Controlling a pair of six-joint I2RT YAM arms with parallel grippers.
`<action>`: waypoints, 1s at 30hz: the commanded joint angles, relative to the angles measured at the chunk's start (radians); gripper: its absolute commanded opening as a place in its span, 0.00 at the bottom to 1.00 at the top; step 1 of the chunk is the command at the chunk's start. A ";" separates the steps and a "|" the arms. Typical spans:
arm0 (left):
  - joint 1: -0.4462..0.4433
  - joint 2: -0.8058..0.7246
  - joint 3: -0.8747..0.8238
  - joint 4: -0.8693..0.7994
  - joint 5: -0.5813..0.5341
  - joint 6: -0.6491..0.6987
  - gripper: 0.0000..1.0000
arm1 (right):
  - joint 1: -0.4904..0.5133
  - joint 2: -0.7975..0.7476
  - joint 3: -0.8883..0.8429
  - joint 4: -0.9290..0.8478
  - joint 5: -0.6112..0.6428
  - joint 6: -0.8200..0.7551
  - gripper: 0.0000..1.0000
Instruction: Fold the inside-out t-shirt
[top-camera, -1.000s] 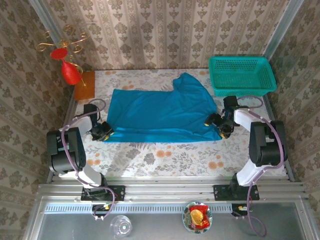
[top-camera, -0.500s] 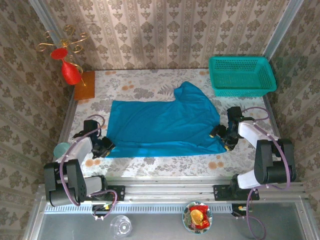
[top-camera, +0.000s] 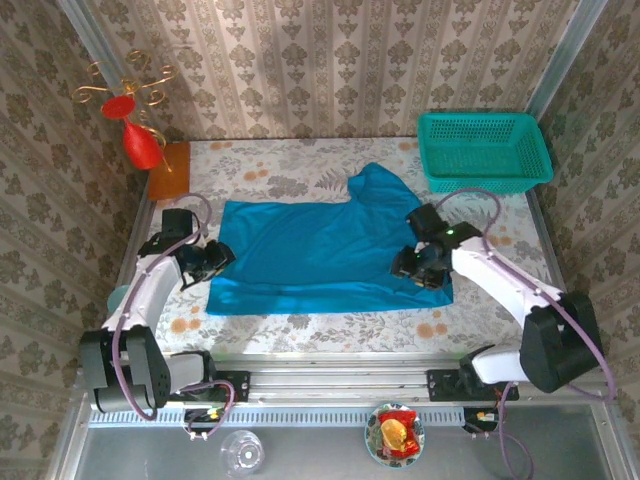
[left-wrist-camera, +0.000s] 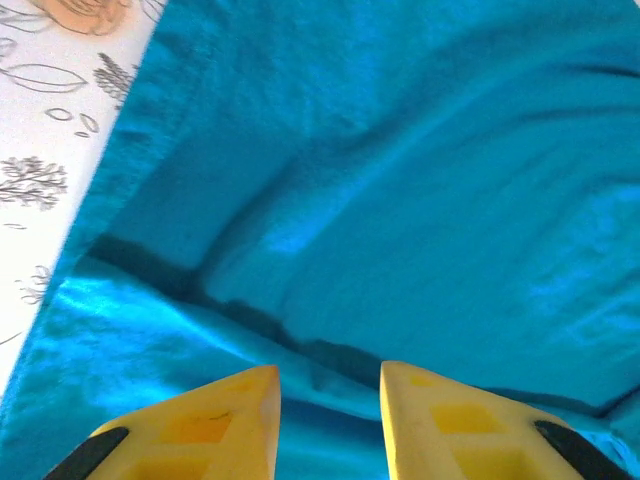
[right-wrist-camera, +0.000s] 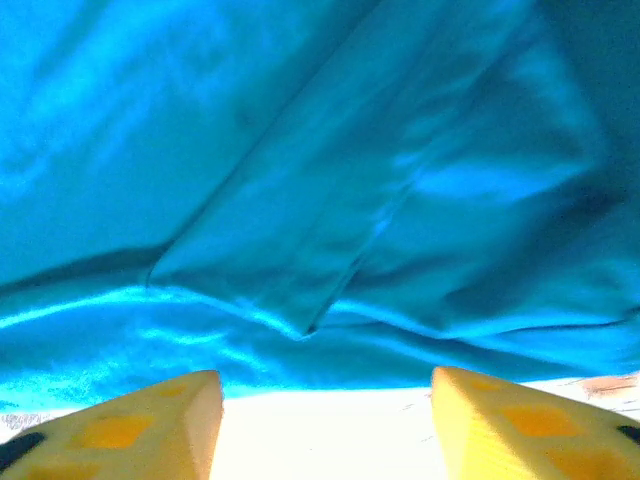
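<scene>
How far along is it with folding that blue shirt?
Done: the shirt lies spread mostly flat on the table, one flap sticking out at its far right. In hand: the left pincer is at the shirt's left edge, and the right pincer, open, is at its near right edge. Left: no neat folded bundle shows, so most of the folding looks ahead.

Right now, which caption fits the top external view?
Left end effector and right end effector at opposite sides of a blue t-shirt.
</scene>
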 joint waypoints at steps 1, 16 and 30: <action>-0.010 0.037 0.025 0.043 0.054 0.027 0.33 | 0.070 0.074 -0.042 0.062 -0.045 0.111 0.57; -0.020 0.095 0.044 0.046 0.056 0.038 0.33 | 0.097 0.181 -0.092 0.336 -0.053 0.255 0.58; -0.020 0.100 0.049 0.037 0.051 0.040 0.33 | 0.092 0.158 -0.032 0.186 0.019 0.246 0.58</action>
